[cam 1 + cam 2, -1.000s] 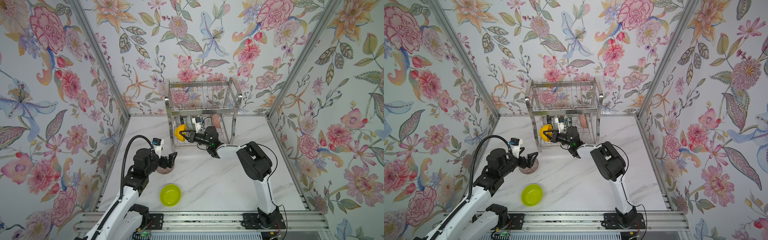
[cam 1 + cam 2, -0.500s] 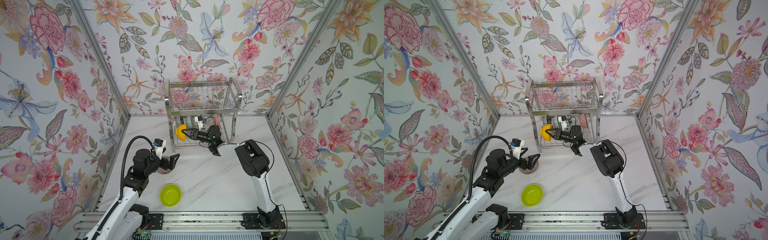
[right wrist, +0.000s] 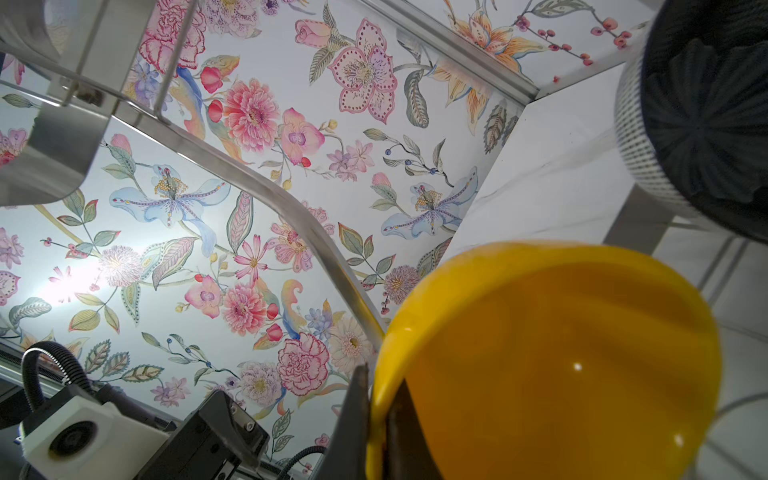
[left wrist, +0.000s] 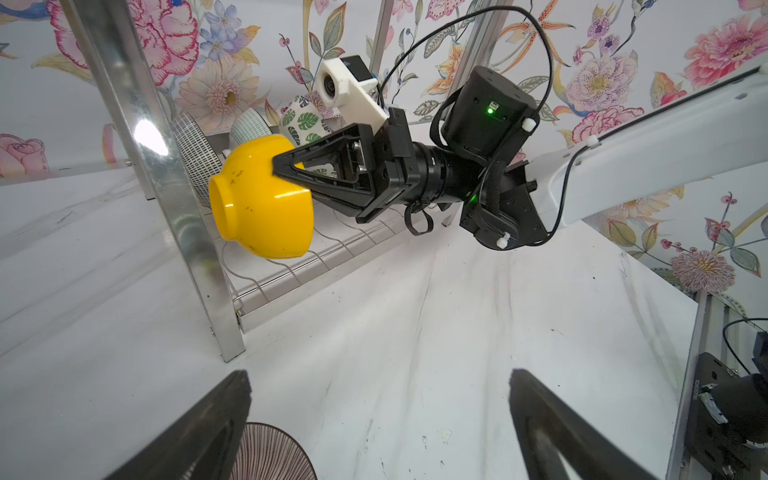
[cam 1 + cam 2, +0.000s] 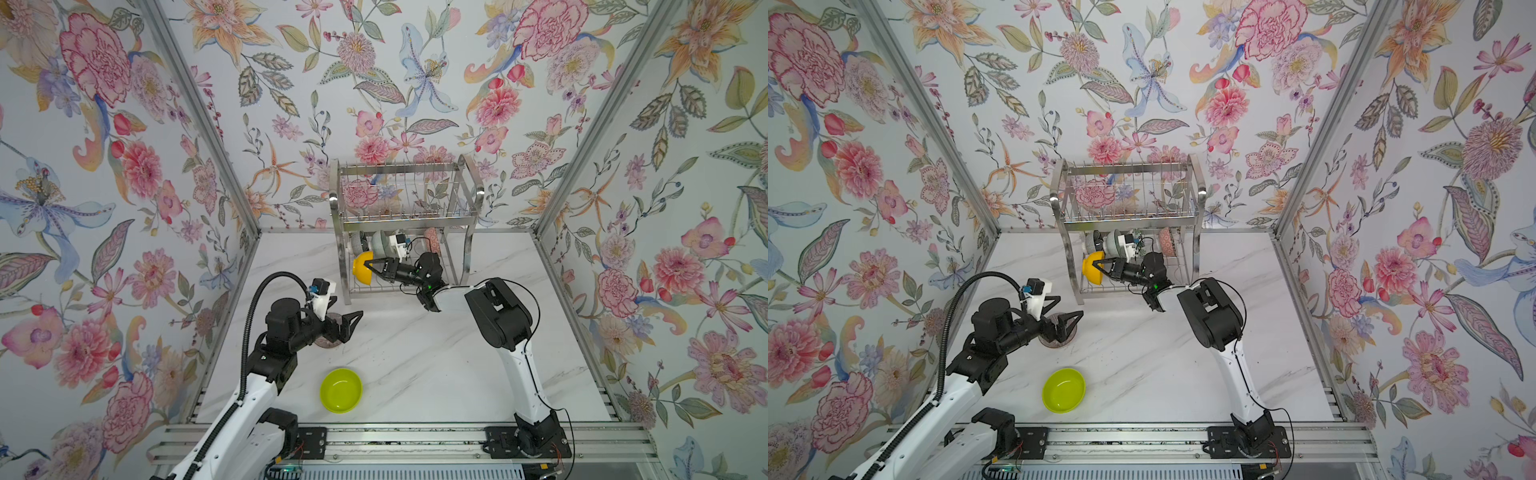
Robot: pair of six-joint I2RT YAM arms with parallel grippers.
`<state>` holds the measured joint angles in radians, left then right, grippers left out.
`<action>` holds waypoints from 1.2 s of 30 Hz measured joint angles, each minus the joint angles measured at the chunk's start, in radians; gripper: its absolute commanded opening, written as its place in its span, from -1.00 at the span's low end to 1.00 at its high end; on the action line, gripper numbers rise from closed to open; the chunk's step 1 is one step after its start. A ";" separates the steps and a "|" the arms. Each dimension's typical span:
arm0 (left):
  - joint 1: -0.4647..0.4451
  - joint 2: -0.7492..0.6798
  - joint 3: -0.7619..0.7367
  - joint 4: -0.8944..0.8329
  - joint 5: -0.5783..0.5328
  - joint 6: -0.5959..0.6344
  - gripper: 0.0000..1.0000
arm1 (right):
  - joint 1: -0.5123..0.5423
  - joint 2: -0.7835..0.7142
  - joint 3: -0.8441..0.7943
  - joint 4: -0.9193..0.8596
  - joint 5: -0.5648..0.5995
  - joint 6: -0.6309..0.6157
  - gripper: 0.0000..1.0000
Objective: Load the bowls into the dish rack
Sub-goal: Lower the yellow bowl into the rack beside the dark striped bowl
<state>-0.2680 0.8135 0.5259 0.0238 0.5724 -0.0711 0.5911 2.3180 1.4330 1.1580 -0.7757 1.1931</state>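
Right tool (image 5: 369, 264) pinching bowl (image 5: 360, 272), marble tabletop (image 5: 415, 365), wallpaper (image 5: 374, 83)

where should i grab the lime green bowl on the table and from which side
Probably by its rim: come down from above on the lime green bowl, straddling the wall. It sits upright, mouth up, on the table, and its low rounded outside offers no flat side to pinch.
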 measured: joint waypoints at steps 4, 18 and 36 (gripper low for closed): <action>0.000 0.000 0.000 0.000 0.001 0.000 0.98 | -0.003 0.000 0.018 0.014 -0.003 0.016 -0.90; 0.000 0.000 -0.001 0.006 0.049 0.000 0.98 | -0.005 0.037 0.041 0.022 -0.015 0.058 -0.89; 0.000 0.004 -0.003 0.014 0.099 0.000 0.98 | -0.005 0.070 0.085 0.022 -0.022 0.101 -0.89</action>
<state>-0.2680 0.8177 0.5228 0.0380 0.6716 -0.0711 0.5865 2.3882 1.5185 1.1797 -0.7975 1.2938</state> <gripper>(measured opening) 0.989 0.074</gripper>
